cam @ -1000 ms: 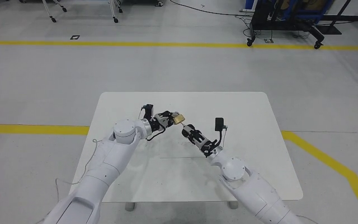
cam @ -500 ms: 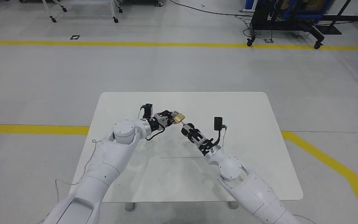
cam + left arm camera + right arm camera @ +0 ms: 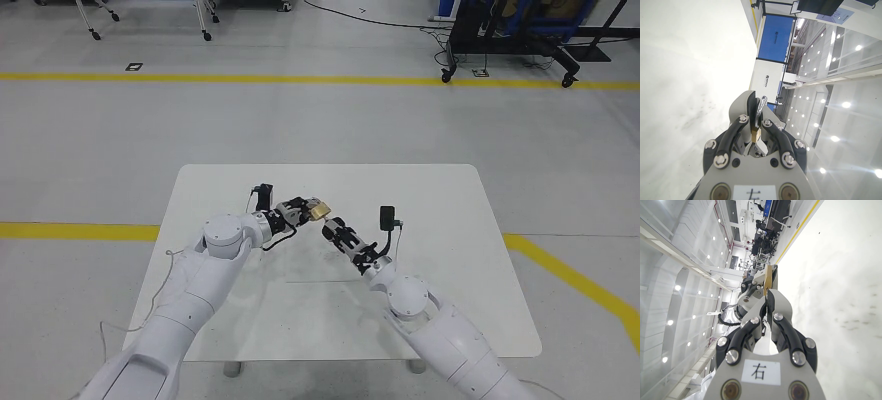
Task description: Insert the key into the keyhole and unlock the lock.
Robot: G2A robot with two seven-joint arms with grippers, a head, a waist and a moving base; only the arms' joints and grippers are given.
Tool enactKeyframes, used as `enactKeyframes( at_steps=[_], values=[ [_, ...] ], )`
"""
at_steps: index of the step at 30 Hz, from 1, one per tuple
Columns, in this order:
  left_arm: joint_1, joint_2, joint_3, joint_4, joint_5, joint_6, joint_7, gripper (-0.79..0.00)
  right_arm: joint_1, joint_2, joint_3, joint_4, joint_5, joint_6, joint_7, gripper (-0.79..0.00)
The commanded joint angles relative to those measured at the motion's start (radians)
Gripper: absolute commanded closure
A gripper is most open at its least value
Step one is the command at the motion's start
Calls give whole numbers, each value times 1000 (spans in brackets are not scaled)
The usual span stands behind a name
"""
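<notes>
A brass padlock [image 3: 319, 211] with a silver shackle [image 3: 761, 106] is held above the middle of the white table [image 3: 430, 200]. My left gripper [image 3: 303, 210] is shut on it, and its shackle sits between the pads. In the right wrist view the padlock [image 3: 768, 279] stands edge-on just past my right gripper [image 3: 767, 294]. That gripper [image 3: 329, 229] is shut, its fingertips almost touching the lock's lower end. The key is hidden between the dark pads [image 3: 770, 302], so I cannot tell whether it has entered the keyhole.
Both arms meet over the table's centre, well inside its edges. Bare tabletop lies all around them. Beyond the table are a grey floor with yellow lines [image 3: 300, 78] and a wheeled cart [image 3: 510, 40] at the far right.
My right gripper has crept a little to the left toward the padlock. The left gripper and the lock have stayed in place.
</notes>
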Motion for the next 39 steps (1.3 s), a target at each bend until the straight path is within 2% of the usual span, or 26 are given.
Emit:
enactKeyframes(
  at_steps=[1,15,16,17,18,37,39],
  values=[
    [2,0,-2,-2,1,-1,2,0,3,-4,-2,3,-3,9,-9,0],
    [4,-4,-3,-3,11,-3,-8,0,23,-27,10,38,43,3,42,0],
    [4,-5,-3,-2,12,-3,-9,0,23,-27,13,39,51,0,54,-246],
    [4,-5,-4,-2,11,-4,-9,0,24,-28,15,41,53,-2,63,-440],
    [5,-5,-5,-1,10,-4,-10,0,24,-28,15,41,53,-2,63,-785],
    [13,-6,-31,-5,-5,-6,-1,0,24,-28,15,41,53,-2,63,-785],
    [14,-6,-33,-7,-6,-10,-5,0,8,-28,32,28,134,-40,119,-785]
  ],
)
